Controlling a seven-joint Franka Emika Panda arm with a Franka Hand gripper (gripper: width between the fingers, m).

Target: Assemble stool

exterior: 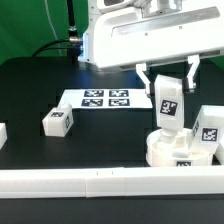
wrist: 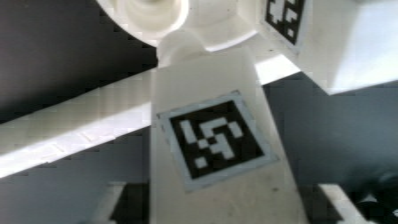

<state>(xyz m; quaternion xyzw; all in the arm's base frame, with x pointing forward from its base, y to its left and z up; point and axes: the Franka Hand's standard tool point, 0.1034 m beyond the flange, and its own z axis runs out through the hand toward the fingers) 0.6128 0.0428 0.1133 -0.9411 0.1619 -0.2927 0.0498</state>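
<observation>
Exterior view:
- Black surface [exterior: 40, 80].
- The white arm [exterior: 130, 35] comes down from the upper right of the frame.
- Round seat [exterior: 175, 152] sits in the lower right, just behind the long white border rail [exterior: 90, 182] that runs along the bottom.
- Held leg [exterior: 168, 108] stands upright on the seat's top, toward its left side, tag facing the camera.
- End effector [exterior: 169, 86] straddles this leg's upper part, one finger on each side. The fingers press on both sides, so it reads as clenched, not released.
- Second leg [exterior: 209, 126] rises at the seat's right edge. Cannot tell whether it is socketed.
- Third leg [exterior: 57, 121] lies alone on the surface at left centre, well apart from the seat.
- A further white piece [exterior: 3, 133] is cut off by the left edge.
- Marker board [exterior: 105, 99] lies flat at centre, behind the seat.

Wrist view:
- Held leg [wrist: 217, 140] fills the middle of the frame, tag sharp.
- White fingers [wrist: 111, 202] sit low on either side of the leg.
- Rounded seat edge [wrist: 151, 15] shows at the top.
- Second leg's tag [wrist: 285, 15] is in the upper right corner.
- Rail [wrist: 71, 130] crosses diagonally behind, blurred.
</observation>
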